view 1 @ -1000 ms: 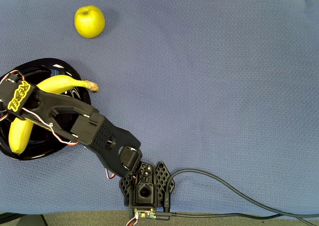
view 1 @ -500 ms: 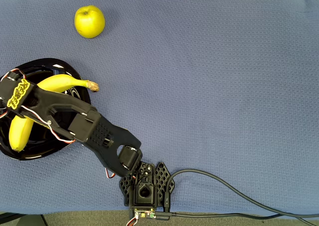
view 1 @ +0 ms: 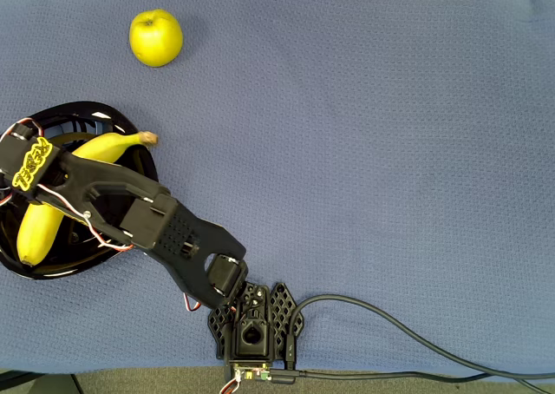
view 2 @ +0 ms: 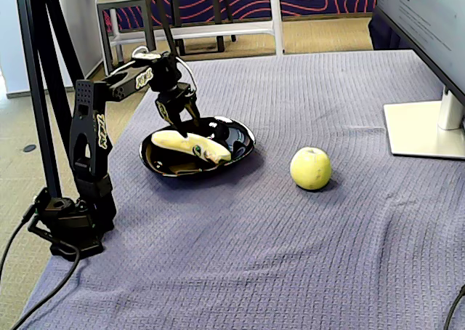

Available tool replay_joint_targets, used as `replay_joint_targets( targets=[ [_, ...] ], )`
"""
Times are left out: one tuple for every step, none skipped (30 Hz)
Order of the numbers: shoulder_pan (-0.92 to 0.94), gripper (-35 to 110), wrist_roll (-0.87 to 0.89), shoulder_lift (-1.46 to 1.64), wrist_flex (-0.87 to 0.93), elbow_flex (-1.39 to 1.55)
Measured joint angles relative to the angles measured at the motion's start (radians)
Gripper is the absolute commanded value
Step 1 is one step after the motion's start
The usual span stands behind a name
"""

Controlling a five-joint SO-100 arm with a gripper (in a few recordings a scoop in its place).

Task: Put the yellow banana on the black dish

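Observation:
The yellow banana [view 1: 39,225] [view 2: 190,146] lies inside the black dish [view 1: 95,114] [view 2: 243,137], curving across it with its brown stem tip at the dish's right rim in the overhead view. My gripper [view 2: 186,125] hangs just above the banana's middle, its jaws apart and nothing held between them. From overhead the black wrist [view 1: 30,167] with yellow lettering covers the banana's middle part and hides the fingers.
A yellow-green apple [view 1: 156,37] [view 2: 311,168] sits on the blue cloth beyond the dish. The arm's base [view 1: 254,325] and its cable are at the near table edge. A monitor foot [view 2: 421,130] stands at the right of the fixed view.
The banana has settled further into the dish, its stem tip swinging up and left off the cloth onto the rim. The wrist has barely shifted.

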Motion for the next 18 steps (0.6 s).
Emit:
replay_joint_targets(
  targets=[
    [0.000, 15, 0.002, 0.000, 0.000, 0.000],
    [0.002, 15, 0.002, 0.000, 0.000, 0.000],
    [0.005, 13, 0.002, 0.000, 0.000, 0.000],
    [0.008, 11, 0.002, 0.000, 0.000, 0.000],
    [0.012, 8, 0.002, 0.000, 0.000, 0.000],
    [0.015, 6, 0.002, 0.000, 0.000, 0.000],
    [0.017, 4, 0.002, 0.003, 0.000, 0.000],
    [0.020, 2, 0.002, 0.008, 0.000, 0.000],
    [0.023, 0, 0.002, 0.017, 0.002, 0.000],
    [0.028, 0, 0.002, 0.032, 0.008, 0.000],
    [0.034, 0, 0.002, 0.054, 0.018, 0.000],
    [0.041, 0, 0.002, 0.080, 0.029, 0.003],
    [0.051, 0, 0.003, 0.109, 0.040, 0.009],
    [0.063, 0, 0.006, 0.141, 0.048, 0.021],
    [0.075, 0, 0.009, 0.176, 0.057, 0.038],
    [0.092, 0, 0.009, 0.212, 0.063, 0.058],
    [0.112, 0, 0.009, 0.247, 0.069, 0.080],
    [0.132, 0, 0.009, 0.285, 0.074, 0.106]
  ],
)
